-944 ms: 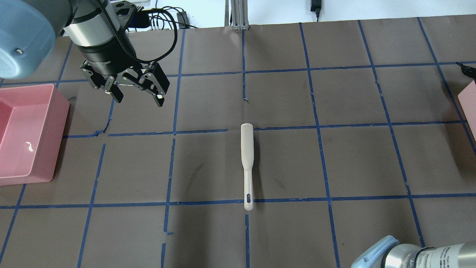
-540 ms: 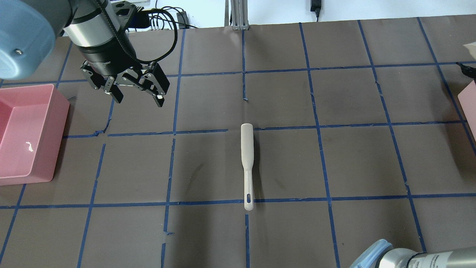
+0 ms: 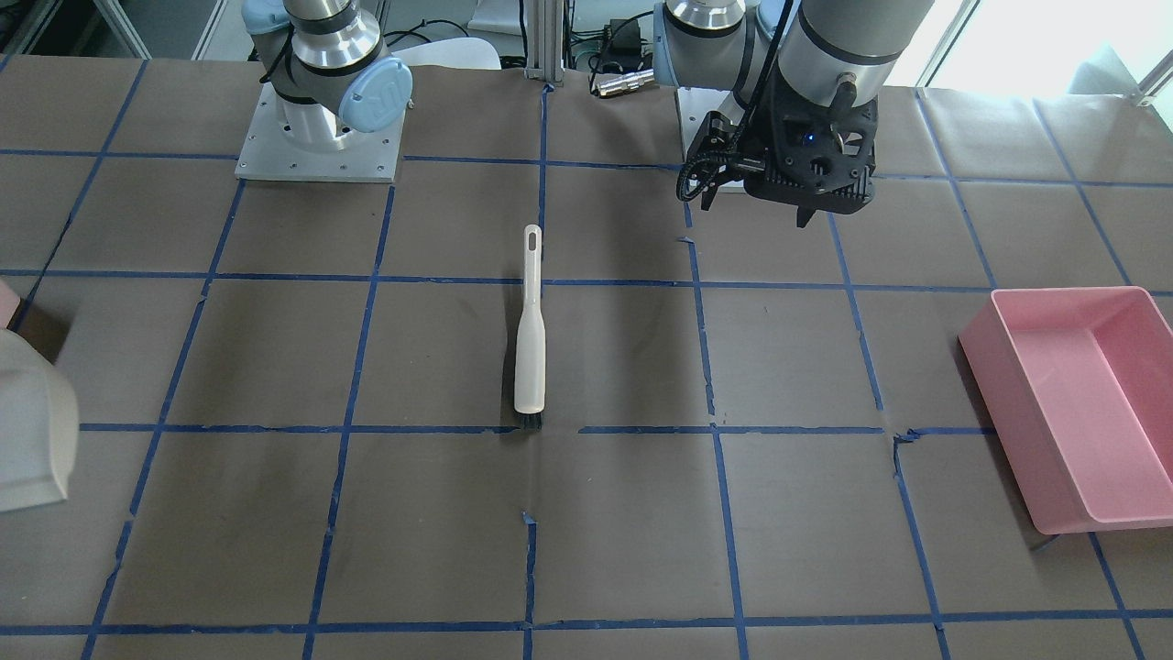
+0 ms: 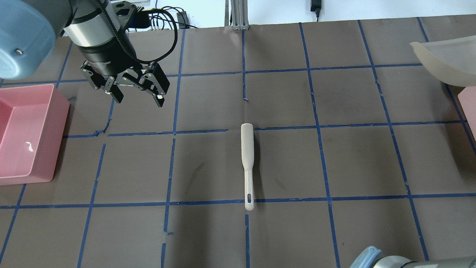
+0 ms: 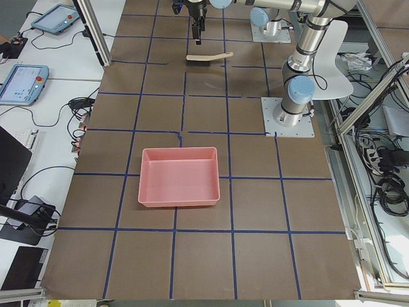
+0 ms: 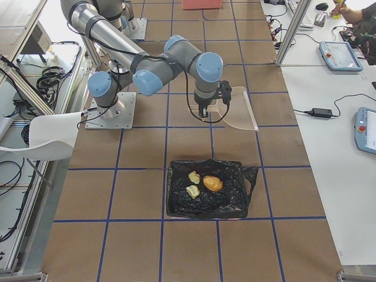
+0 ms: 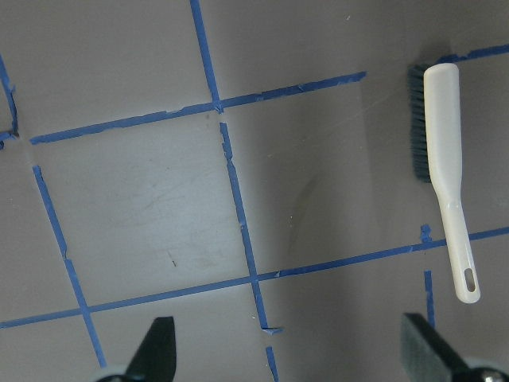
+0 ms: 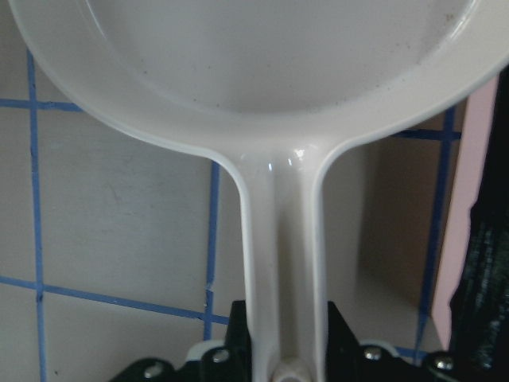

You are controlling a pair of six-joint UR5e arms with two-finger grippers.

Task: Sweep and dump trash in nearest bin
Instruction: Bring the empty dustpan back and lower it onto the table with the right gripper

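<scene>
trash (image 6: 212, 183) is already dumped in the bin (image 4: 470, 108) at the right edge; the dustpan (image 8: 262, 72) is clamped by the right gripper (image 8: 282, 342), and the left gripper (image 4: 139, 99) is left spread, empty.

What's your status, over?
Left gripper open, empty. Right gripper shut on dustpan handle. Trash in bag-lined bin. Brush lies mid-table, nothing blocking.

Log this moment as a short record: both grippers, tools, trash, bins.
left gripper: open, empty, hovering above the table
right gripper: shut on the dustpan handle
brush: lying flat mid-table, no gripper on it
trash: three lumps on a black bag
bin: only a pink corner shows at the overhead view's right edge
pink tub: on the robot's left side
</scene>
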